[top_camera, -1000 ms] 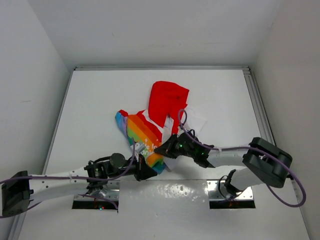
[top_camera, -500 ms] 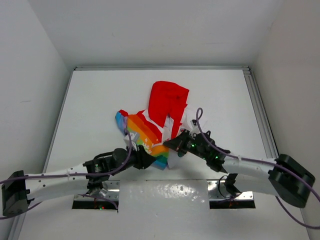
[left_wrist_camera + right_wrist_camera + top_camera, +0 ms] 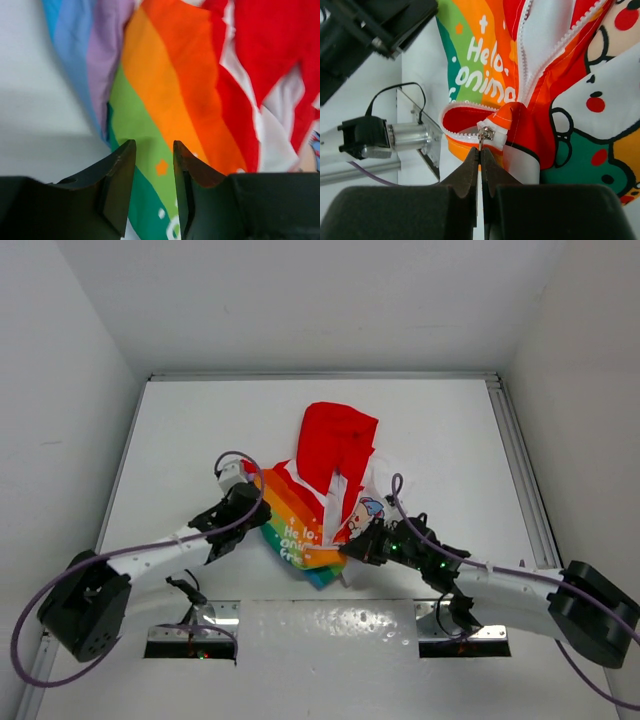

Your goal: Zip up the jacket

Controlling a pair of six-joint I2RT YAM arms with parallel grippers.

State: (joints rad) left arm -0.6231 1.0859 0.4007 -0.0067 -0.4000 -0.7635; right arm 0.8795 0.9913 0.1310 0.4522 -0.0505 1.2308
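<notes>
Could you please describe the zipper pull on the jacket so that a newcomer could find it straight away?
Start at the rainbow-striped jacket on the white table and go to its near hem, where white zipper teeth curl around a red fold. The zipper pull is the small silver piece there, the only metal among cloth, pinched by the shut right gripper.

Jacket (image 3: 335, 455) crumpled, red hood far side; left fingers (image 3: 257, 507) at rainbow panel; right fingers (image 3: 349, 553) at near hem.
</notes>
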